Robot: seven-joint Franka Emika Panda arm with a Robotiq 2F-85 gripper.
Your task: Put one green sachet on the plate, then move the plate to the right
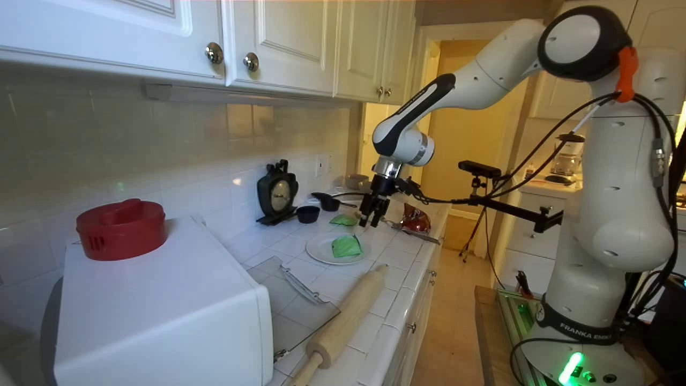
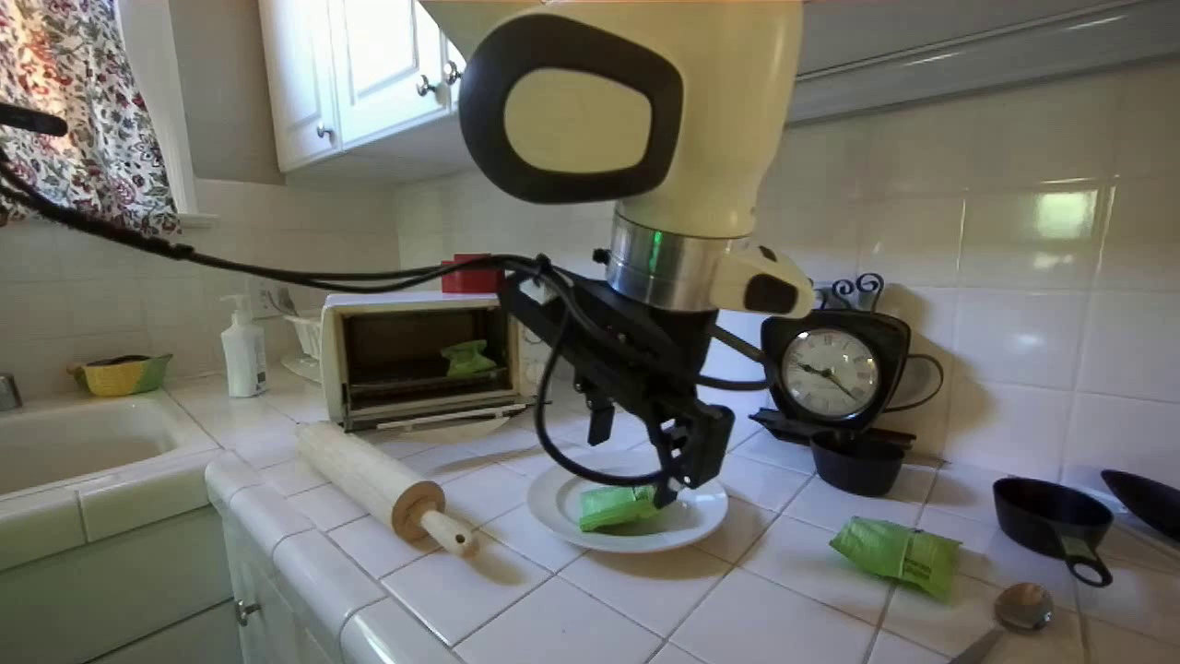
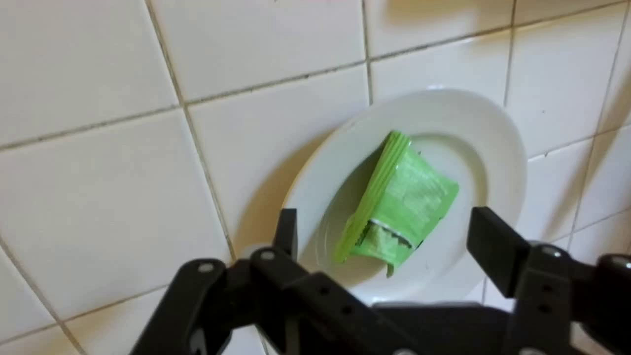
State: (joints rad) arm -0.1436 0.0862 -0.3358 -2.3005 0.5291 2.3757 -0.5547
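Observation:
A green sachet [image 1: 347, 246] lies on the white round plate [image 1: 315, 253]. Both also show in an exterior view, the sachet [image 2: 616, 507] on the plate [image 2: 705, 521]. In the wrist view the sachet [image 3: 411, 202] lies inside the plate's rim [image 3: 508, 148], tilted, with a torn-looking lower end. A second green sachet [image 2: 896, 555] lies on the tiles beyond the plate, and it also shows in an exterior view [image 1: 343, 220]. My gripper [image 3: 383, 219] is open and empty above the counter by the plate. Its fingers [image 1: 368, 221] are apart, pointing down, and hold nothing.
A rolling pin [image 1: 351, 308] lies near the counter edge beside the plate. The toaster oven [image 2: 424, 364] has its glass door [image 1: 292, 305] down and a green packet [image 2: 467, 358] inside. A clock [image 2: 831, 369], small black pans [image 2: 1051, 516], a spoon [image 2: 1021, 609] and a red bag [image 1: 415, 219] are nearby.

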